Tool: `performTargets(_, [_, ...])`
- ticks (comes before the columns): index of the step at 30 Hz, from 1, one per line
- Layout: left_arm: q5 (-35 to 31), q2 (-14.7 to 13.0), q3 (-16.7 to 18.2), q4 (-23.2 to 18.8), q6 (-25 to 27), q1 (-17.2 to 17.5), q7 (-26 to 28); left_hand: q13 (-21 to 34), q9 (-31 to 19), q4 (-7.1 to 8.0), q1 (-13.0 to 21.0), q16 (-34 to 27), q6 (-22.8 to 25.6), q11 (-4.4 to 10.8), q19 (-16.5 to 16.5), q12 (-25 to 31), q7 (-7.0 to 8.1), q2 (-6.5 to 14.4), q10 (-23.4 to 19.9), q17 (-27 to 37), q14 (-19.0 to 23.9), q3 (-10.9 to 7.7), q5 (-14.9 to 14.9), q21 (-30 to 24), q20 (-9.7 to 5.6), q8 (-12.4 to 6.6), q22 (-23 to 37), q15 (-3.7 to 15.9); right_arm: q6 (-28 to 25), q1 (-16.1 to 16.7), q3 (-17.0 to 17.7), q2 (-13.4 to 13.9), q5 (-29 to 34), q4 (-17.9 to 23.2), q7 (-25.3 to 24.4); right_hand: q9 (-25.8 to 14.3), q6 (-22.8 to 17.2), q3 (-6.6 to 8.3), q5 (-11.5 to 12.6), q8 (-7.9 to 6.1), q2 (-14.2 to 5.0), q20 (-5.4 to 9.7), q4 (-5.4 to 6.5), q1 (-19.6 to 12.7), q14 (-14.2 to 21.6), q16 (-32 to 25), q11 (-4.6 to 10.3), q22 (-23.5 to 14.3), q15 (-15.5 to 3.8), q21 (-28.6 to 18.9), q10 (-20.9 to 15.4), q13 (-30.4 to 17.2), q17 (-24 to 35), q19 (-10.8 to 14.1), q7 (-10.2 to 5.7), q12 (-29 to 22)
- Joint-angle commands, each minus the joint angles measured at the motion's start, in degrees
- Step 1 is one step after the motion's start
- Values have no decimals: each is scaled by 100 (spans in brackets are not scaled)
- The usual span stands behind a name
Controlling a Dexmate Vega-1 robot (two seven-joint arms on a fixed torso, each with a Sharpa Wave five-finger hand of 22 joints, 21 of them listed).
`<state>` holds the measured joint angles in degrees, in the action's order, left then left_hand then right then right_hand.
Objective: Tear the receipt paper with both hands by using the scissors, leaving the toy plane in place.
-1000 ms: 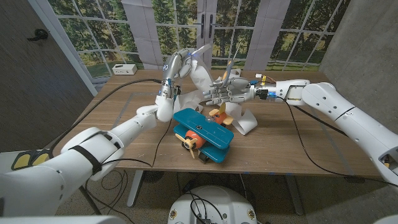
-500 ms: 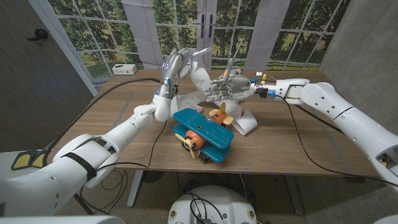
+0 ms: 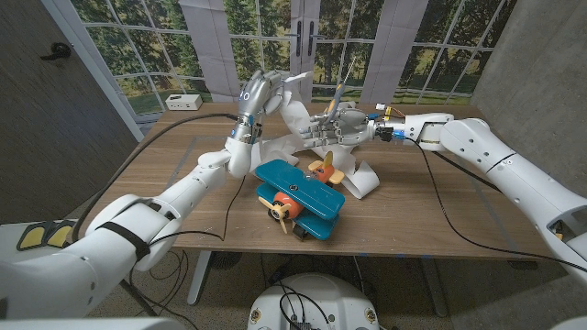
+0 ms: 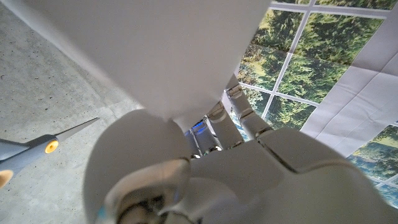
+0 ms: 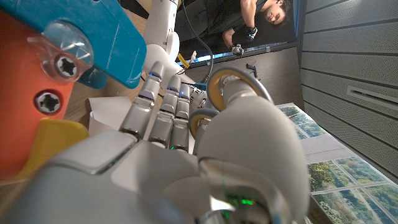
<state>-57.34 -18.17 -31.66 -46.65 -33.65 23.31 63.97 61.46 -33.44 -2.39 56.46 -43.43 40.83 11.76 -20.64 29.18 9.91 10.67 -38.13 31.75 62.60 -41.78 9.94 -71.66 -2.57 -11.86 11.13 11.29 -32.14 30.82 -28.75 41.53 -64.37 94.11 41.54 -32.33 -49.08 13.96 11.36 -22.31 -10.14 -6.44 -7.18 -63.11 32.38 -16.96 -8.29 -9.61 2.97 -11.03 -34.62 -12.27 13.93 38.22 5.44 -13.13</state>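
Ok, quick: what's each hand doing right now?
Left hand: holds the receipt paper up.
Right hand: grips the scissors.

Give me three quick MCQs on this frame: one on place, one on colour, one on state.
1. Where is the toy plane?
A. on the table, nearer the robot than both hands
B. in the left hand
C. on the floor

2. What colour are the plane's wings?
A. red
B. teal blue
C. white

3. What is the right hand doing?
A. lying empty on the table
B. holding the scissors up near the paper
C. pressing on the plane

Key: 1 A, it sits on the wooden table in front of the raised hands. 2 B, both wings are teal. 3 B, grey blades stick up from it, beside the receipt paper that the left hand holds up.
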Motion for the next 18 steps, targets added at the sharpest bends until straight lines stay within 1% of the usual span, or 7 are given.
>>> performTargets(1, [-758, 229, 785, 315, -394, 12, 3, 130, -25, -7, -87, -82, 80, 3, -5, 97, 6, 31, -86, 127, 143, 0, 2, -42, -86, -31, -12, 189, -137, -130, -69, -112, 79, -49, -187, -55, -27, 71, 29, -48, 5, 5, 12, -29, 39, 20, 160, -1, 6, -42, -208, -8, -15, 69, 32, -28])
performTargets(5, [-928, 275, 925, 446, -448, -14, 3, 261, -108, 42, -97, -185, 212, -23, -27, 145, 54, 89, -85, 287, 139, -40, 19, -23, -75, -138, -21, 177, -111, -135, -85, -164, 114, -104, -248, -82, -12, 79, 29, -47, 2, 0, 11, -27, -2, 36, 159, 0, 0, -37, -183, -4, -13, 70, 52, -12])
performTargets(6, [-960, 295, 973, 473, -470, -15, 3, 286, -126, 45, -95, -197, 222, -26, -25, 153, 48, 90, -80, 314, 126, -49, 22, -20, -78, -153, -21, 177, -135, -138, -83, -173, 116, -100, -316, -89, -11, 81, 29, -48, 1, 2, 10, -27, -12, 38, 153, 0, 0, -36, -177, -3, -12, 71, 52, -8])
performTargets(9, [-1026, 309, 1029, 496, -487, -17, 3, 366, -189, 33, -76, -220, 288, -26, -7, 174, 46, 87, -58, 398, 63, -75, 24, -38, -70, -217, -4, 174, -120, -221, -142, -228, 190, -197, -274, -128, 1, 86, 28, -50, 8, -3, 3, -28, -146, 91, 149, 0, 22, -24, -156, 2, -11, 58, 39, 6])
performTargets(13, [-1109, 321, 1078, 512, -504, -23, 3, 421, -237, 19, -65, -205, 260, -20, 9, 188, 47, 79, -41, 424, 1, -90, 20, -55, -66, -232, 7, 175, -50, -261, -156, -280, 232, -296, -188, -170, -2, 88, 28, -58, 5, -29, 7, -16, -239, 121, 149, 0, 40, -11, -141, 5, -2, 35, 45, 17])
performTargets(18, [-1125, 433, 1028, 771, -432, -174, 3, 504, -306, 15, -63, -195, 184, -8, 16, 215, 9, 68, -24, 467, -59, -110, 13, -68, -56, -236, 6, 176, -37, -298, -130, -259, 244, -424, -81, -201, 3, 89, 28, -60, -7, -34, 18, 0, -260, 120, 161, 0, 44, 0, -124, 8, 10, 13, 45, 27])
